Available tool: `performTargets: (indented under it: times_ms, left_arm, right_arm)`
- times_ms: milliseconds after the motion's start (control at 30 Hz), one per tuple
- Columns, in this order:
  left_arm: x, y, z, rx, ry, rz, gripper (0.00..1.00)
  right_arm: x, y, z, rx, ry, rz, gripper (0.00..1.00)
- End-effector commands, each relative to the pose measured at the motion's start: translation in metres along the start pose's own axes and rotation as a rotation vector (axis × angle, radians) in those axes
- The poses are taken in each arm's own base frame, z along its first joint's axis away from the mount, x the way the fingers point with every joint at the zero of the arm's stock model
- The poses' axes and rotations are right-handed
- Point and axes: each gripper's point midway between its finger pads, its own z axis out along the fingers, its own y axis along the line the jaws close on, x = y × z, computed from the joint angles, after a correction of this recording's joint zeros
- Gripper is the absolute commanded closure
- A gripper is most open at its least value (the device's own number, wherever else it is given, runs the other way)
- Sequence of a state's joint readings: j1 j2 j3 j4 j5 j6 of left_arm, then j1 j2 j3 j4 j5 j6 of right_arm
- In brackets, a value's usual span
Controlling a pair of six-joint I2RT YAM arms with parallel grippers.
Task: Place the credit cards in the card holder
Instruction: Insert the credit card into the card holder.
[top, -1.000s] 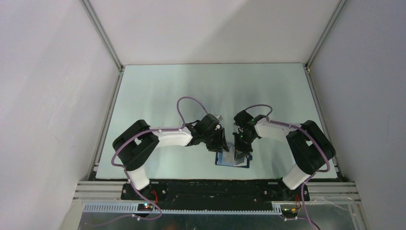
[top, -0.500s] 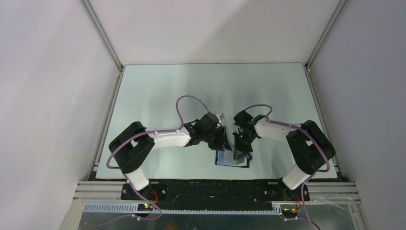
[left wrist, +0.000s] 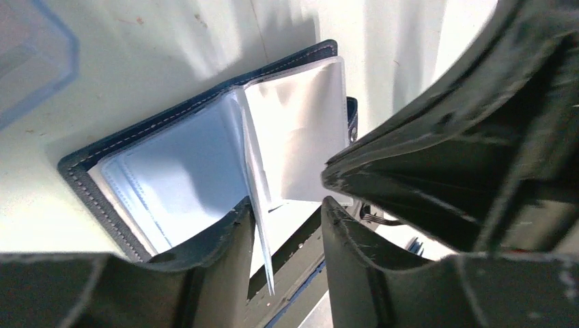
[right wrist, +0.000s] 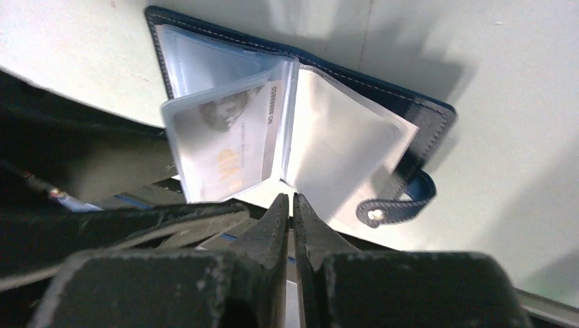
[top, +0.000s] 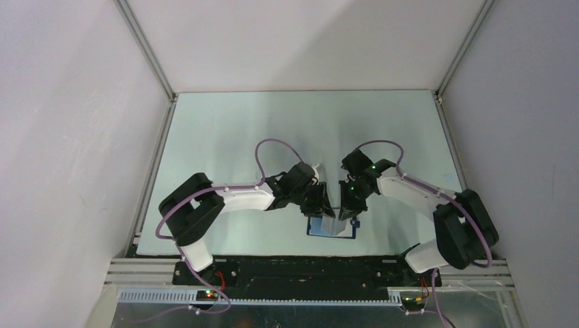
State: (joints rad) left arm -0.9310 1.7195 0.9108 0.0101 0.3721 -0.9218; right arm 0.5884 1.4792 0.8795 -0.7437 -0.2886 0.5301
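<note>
Left of card holder (right wrist: 435, 126): straddles an upright clear sleeve (left wrist: 261, 232) with left end effector (left wrist: 283, 208), jaws half apart, pinching nothing; apparently props pockets open. Centre: shows card holder spread flat on bench (top: 239, 137), one credit card (right wrist: 225, 147) seated in that same sleeve. Right of it: hangs right end effector (right wrist: 290, 201) nearly closed, empty-looking.

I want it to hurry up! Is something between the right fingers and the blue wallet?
Nothing visible is in the way. The right gripper, its fingers almost together, points straight at the open card holder, just at the near edge of its clear sleeves.
</note>
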Motion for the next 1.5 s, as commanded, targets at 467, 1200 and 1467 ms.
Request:
performTargets:
  times_ms: [467, 1200, 1467]
  left_arm:
    - [0.009, -0.042, 0.048, 0.093, 0.088, 0.004, 0.42]
    - [-0.035, -0.066, -0.015, 0.137, -0.148, 0.071, 0.36]
    - [-0.063, -0.037, -0.058, 0.108, -0.275, 0.032, 0.36]
  right_arm:
    - [-0.041, -0.041, -0.081, 0.022, -0.286, 0.139, 0.90]
    - [-0.038, -0.026, -0.070, -0.013, -0.249, 0.076, 0.88]
    - [-0.041, -0.005, -0.060, -0.072, -0.228, 0.046, 0.87]
